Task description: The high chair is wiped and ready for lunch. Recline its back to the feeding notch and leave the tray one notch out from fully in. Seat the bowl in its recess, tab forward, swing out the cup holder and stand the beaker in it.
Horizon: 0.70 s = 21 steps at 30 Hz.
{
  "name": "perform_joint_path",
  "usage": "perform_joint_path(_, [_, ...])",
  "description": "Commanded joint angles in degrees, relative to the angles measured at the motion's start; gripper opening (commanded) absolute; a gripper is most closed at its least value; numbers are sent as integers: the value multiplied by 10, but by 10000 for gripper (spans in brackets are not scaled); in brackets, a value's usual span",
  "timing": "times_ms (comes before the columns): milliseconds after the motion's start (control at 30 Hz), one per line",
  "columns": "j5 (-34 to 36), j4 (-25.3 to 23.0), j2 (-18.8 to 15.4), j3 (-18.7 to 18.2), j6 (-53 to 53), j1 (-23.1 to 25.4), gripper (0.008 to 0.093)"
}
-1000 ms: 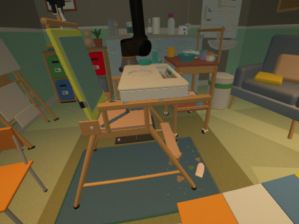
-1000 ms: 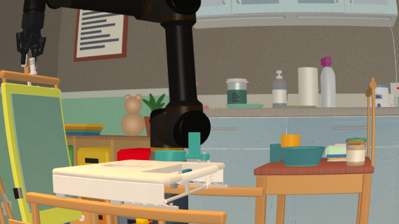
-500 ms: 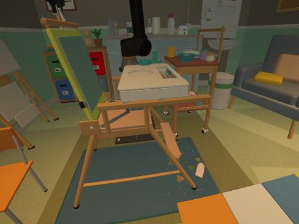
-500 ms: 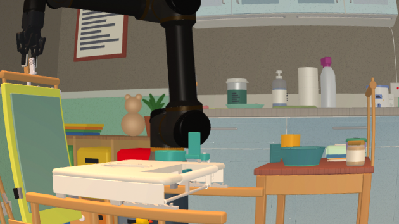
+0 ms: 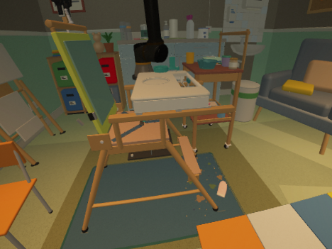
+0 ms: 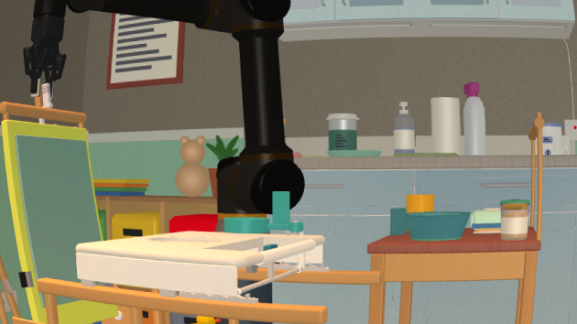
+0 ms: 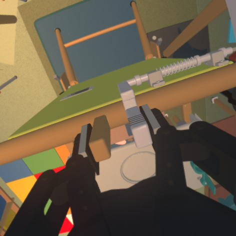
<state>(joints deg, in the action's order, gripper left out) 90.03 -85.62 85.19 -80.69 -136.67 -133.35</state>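
The high chair's back (image 5: 87,81) stands on the left, yellow-green with a grey-green pad, leaning backward. At its wooden top rail (image 7: 117,117) my gripper (image 7: 117,130) is closed on the grey release lever (image 7: 136,122) and a wooden block (image 7: 100,138) beside it. A spring rod (image 7: 180,68) runs along the back from the lever. The cream tray (image 5: 170,92) sits on the chair's arms with a round recess (image 5: 156,80). On the side table stand the teal bowl (image 6: 435,225) and the orange beaker (image 6: 420,202). A teal cup holder (image 6: 281,213) shows behind the tray.
A grey armchair (image 5: 305,90) fills the right. The wheeled side table (image 5: 212,72) stands behind the tray, with a jar (image 6: 514,219) on it. Orange chairs (image 5: 14,193) and folded easels stand on the left. A white bin (image 5: 246,99) stands past the table.
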Motion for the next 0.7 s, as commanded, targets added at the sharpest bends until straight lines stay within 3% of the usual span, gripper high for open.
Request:
perform_joint_path(0, [0, 0, 0, 0, 0, 0, 335])
perform_joint_path(667, [0, 0, 0, 0, 0, 0, 202])
